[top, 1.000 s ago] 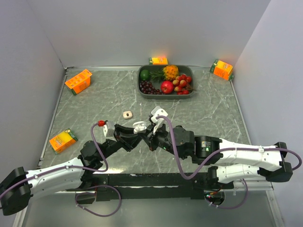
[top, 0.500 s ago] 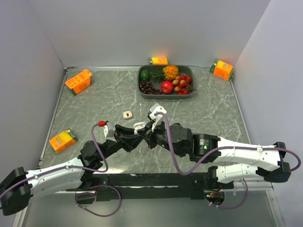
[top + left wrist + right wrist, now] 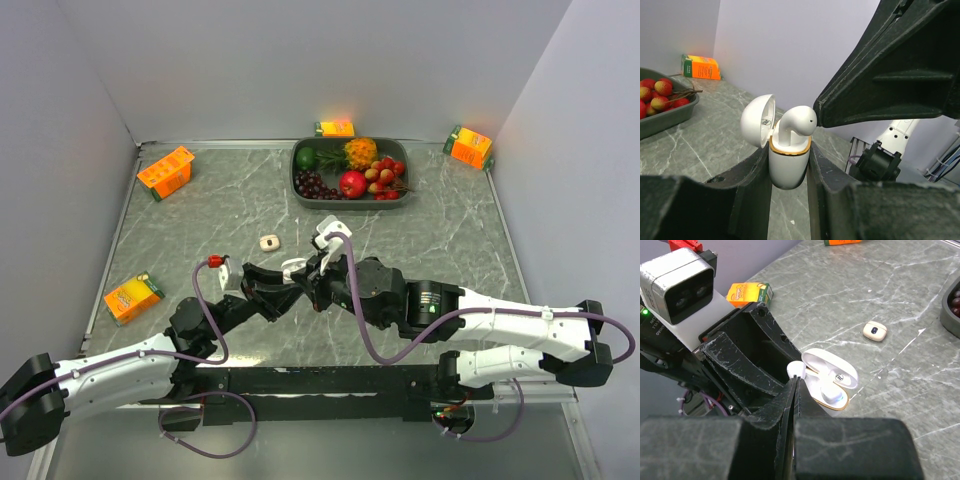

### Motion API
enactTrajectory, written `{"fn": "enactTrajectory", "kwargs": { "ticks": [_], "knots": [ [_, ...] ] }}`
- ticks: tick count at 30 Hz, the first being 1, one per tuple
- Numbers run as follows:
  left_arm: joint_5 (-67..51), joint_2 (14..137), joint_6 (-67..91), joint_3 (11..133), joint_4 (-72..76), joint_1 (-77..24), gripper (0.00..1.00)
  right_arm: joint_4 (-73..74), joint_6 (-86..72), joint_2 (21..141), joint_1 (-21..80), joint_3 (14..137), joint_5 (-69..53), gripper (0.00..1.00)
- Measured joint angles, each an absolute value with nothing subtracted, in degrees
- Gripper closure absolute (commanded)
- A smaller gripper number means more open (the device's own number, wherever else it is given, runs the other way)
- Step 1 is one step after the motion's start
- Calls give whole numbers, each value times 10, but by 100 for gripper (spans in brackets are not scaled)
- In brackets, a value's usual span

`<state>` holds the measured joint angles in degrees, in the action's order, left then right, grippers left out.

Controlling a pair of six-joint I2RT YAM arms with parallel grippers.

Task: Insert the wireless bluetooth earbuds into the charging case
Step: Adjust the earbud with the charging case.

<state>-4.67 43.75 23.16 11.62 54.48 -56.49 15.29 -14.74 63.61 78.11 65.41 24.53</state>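
- Grip first: your left hand (image 3: pixel 788 156) is clamped on the charging case (image 3: pixel 787 167), one finger on each flank. It holds the case upright and off the desk (image 3: pixel 440 230), mouth facing up.
- The lid (image 3: pixel 758 120) stands swung back on the side of the case away from your right hand, so nothing blocks an approach from that side.
- One earbud (image 3: pixel 796 120) stands in the case with its stem down inside the gold rim. Its bulb sits proud of the rim, tipped away from the lid, and it looks only part-seated.
- What looks like a second earbud (image 3: pixel 832 389) lies lower in the other well of the case and appears to be home.
- Your right hand (image 3: pixel 796 384) has its fingers together, with only a hairline between them. The tips sit at the bulb of the raised earbud, on the side of the case opposite the lid. I cannot tell whether they press on it or only touch it.
- The relation that matters is the angle: the earbud's long axis runs down into the case, while your right hand meets it from the side and above.
- My judgement is that the push should go down along the stem, toward the case floor. A sideways push toward the lid may tip the bud out.
- A small beige piece (image 3: pixel 875 331) lies on the desk well beyond the case, out of play.
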Motion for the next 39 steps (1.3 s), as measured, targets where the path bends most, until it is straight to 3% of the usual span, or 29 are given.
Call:
{"fn": "enactTrajectory", "kwargs": {
  "ticks": [26, 39],
  "knots": [
    [-47, 433, 232, 116, 535, -565, 99, 172, -169, 635, 778, 663, 228, 100],
    [-47, 419, 231, 116, 523, -564, 99, 203, -193, 644, 724, 675, 210, 100]
  ]
}}
